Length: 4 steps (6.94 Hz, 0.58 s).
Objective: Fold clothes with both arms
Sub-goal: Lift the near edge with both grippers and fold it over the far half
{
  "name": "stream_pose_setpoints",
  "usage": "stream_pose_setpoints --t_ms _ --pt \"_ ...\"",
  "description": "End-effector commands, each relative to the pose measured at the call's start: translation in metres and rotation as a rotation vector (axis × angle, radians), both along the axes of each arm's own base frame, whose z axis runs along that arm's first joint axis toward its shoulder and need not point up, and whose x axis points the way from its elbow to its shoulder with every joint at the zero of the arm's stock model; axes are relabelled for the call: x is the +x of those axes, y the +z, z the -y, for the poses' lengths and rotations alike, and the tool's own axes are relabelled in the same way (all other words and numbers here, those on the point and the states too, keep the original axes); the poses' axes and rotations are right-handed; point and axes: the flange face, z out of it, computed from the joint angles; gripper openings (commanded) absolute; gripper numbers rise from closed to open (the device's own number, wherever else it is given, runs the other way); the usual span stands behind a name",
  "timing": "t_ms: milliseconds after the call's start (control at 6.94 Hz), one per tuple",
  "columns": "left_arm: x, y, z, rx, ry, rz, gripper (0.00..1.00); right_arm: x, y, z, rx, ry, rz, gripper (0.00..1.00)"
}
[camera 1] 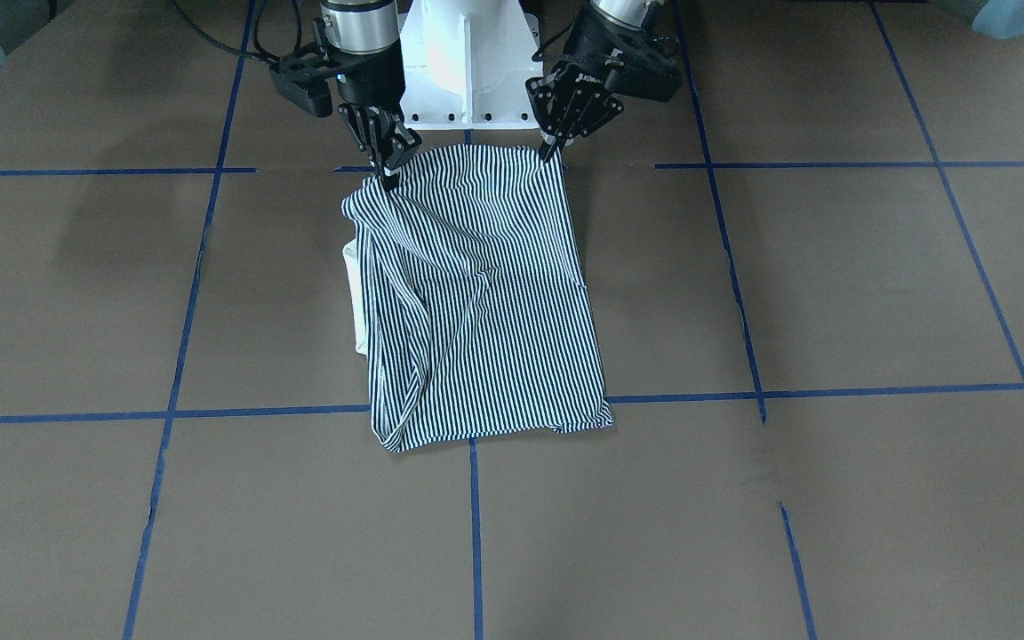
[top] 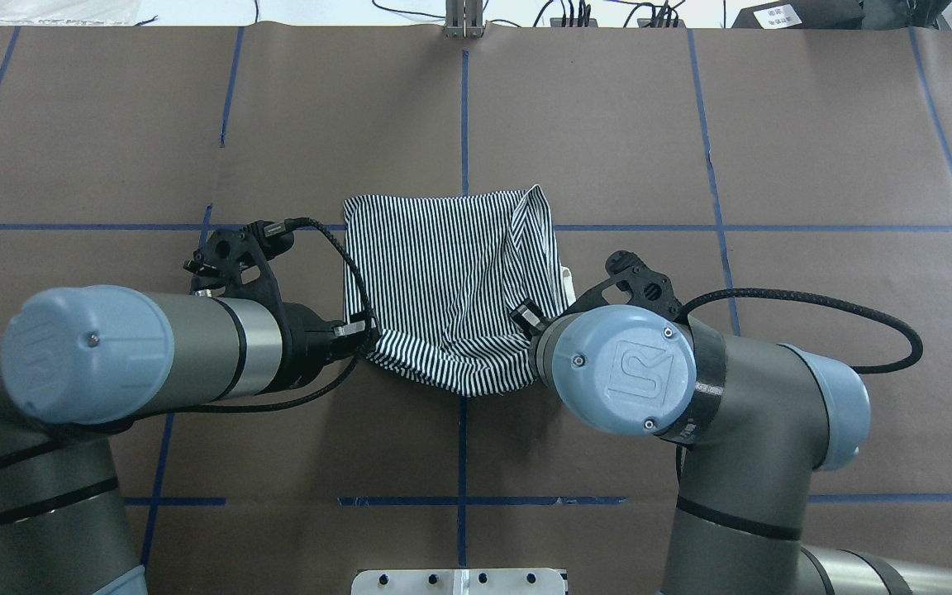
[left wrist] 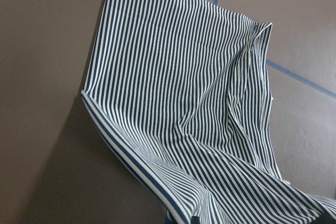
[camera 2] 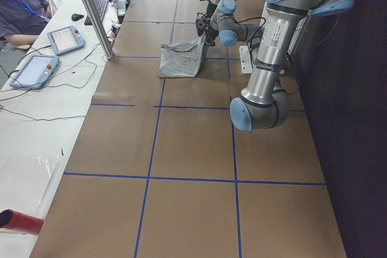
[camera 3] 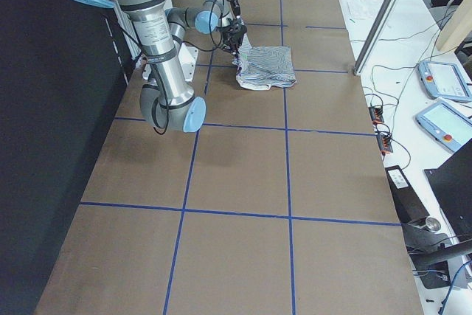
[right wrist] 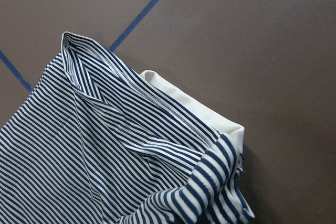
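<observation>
Two grips: left hand (camera 1: 555, 149), right hand (camera 1: 385, 167) closed on shirt (camera 1: 485, 293) corners.
Uneven pull could free one corner, skewing fold.

Bench (camera 1: 832, 284): covered in brown paper, split into large rectangles by blue tape lines (camera 1: 475, 533).

Lying on it, mid-width, on robot's half: striped polo shirt (camera 1: 485, 293), folded into rough rectangle. Far hem over tape crossing. Cream collar (camera 1: 354, 302) poking out from under shirt's edge on robot's right. Creased and bunched along that same side, smoother toward robot's left. Edge nearest robot raised off paper, rest lying flat.

Standing at robot-side edge, just behind shirt: white pedestal base (camera 1: 468, 62).
</observation>
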Motion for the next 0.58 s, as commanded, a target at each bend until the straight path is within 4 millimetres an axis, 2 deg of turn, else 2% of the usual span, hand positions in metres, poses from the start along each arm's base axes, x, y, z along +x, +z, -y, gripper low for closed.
stream_pose_setpoints --t_ms 0,288,432 --pt "0.002 0.008 0.07 0.036 -0.076 0.07 0.0 -0.017 -0.008 0.074 0.019 0.076 -0.009 0.0" --pt "0.016 0.013 0.114 0.04 -0.107 0.127 0.0 -0.045 -0.006 0.144 0.027 0.122 -0.045 0.0" --pt "0.024 0.023 0.138 0.056 -0.117 0.153 0.0 -0.067 0.008 0.174 0.04 0.133 -0.045 0.0"
